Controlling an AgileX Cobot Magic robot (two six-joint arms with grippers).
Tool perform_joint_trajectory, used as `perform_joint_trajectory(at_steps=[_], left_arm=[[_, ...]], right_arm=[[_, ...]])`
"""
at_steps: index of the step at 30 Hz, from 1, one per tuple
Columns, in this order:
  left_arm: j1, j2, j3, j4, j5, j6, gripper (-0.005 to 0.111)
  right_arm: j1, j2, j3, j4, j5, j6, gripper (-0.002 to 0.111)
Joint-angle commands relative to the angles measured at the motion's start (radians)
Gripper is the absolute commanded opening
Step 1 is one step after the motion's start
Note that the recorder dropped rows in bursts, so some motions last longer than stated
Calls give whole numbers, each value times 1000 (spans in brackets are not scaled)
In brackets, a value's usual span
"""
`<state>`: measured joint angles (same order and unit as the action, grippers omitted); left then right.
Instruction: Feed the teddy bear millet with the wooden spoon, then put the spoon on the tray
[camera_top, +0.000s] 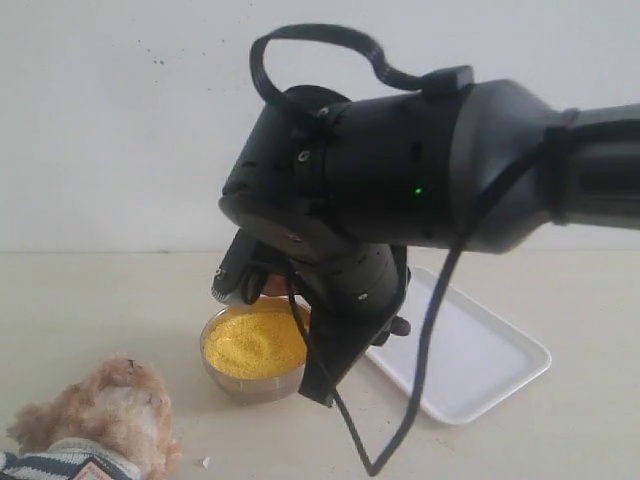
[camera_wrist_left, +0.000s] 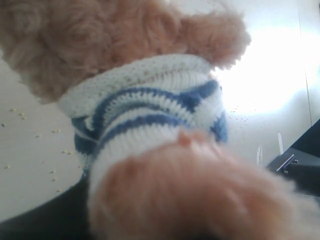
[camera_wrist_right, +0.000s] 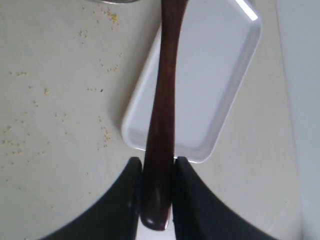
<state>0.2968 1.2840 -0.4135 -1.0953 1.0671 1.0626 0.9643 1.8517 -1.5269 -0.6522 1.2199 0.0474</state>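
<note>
Edges first: the clear bowl (camera_top: 252, 385) sits mid-table, its rim ringing a full mound of millet (camera_top: 250, 345). Just right of the bowl in the exterior view lies the tray (camera_top: 480, 365), its nearest rounded corner close beside the bowl's rim, though the arm hides whether they touch. Its low raised lip runs off at an angle, away from the bowl. Left of the bowl there's a broad stretch of bare table (camera_top: 100, 300). Well down and left of the bowl is the teddy bear (camera_top: 105, 415), cut off by the frame's corner. Stray grains (camera_wrist_right: 105, 132) speckle the tabletop beside the tray's long edge.

Now the arm. The right arm sweeps in from the tray side, wrist bent steeply down right over the bowl, a black cable (camera_top: 430, 330) looping low between bowl and tray. The right gripper (camera_wrist_right: 157, 167) has both black fingers (camera_wrist_right: 131, 180) pinched onto the handle end of the wooden spoon (camera_wrist_right: 165, 100), which runs out above the tray's corner toward the bowl.

The left gripper (camera_wrist_left: 170, 215) is smothered by the bear's fur and striped shirt. I can't tell whether its jaws are parted or closed.
</note>
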Motion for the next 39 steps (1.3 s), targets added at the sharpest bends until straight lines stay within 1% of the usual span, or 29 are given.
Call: perform_joint_trajectory(at_steps=[1,4,9,19,23,27,39], left_arm=[[1,1,2,-18,22,4,4],[1,1,2,-18,22,4,4],[1,1,2,-18,22,4,4],[1,1,2,-18,22,4,4],[1,1,2,-18,22,4,4],[1,1,2,-18,22,4,4],[1,1,2,-18,22,4,4]], right_arm=[[-7,83,-57,-25,1,-59,0],[-7,142,-81,-72,1,-55,0],[-7,206,-81,-218,1,-7,0],[-7,226,-81,-289,1,-5,0],[-7,277,-81,-326,1,-5,0],[-7,327,-81,-402,1,9,0],[-7,380,-81,-456,1,29,0]])
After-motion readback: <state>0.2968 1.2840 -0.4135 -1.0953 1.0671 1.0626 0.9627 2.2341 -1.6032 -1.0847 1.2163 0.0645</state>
